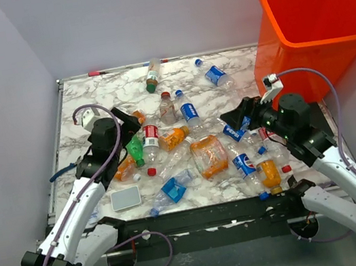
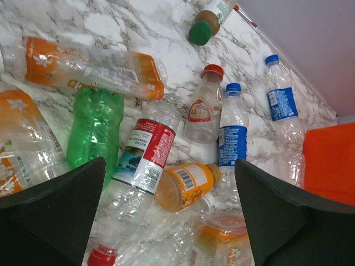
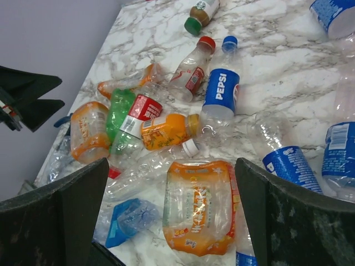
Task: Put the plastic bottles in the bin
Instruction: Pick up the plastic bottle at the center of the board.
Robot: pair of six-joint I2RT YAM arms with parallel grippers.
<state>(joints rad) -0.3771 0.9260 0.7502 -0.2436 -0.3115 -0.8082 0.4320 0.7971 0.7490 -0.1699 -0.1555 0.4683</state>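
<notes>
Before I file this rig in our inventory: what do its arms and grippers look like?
The left arm and right arm have white shells over black joints, each carrying a looping lilac cable. The left gripper and right gripper are matte black with broad, wedge-shaped fingers.

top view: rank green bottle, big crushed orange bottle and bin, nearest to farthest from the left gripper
From the left gripper:
1. green bottle, right beside it, on the left side.
2. crushed orange bottle, in the middle.
3. bin, far right corner.
</notes>
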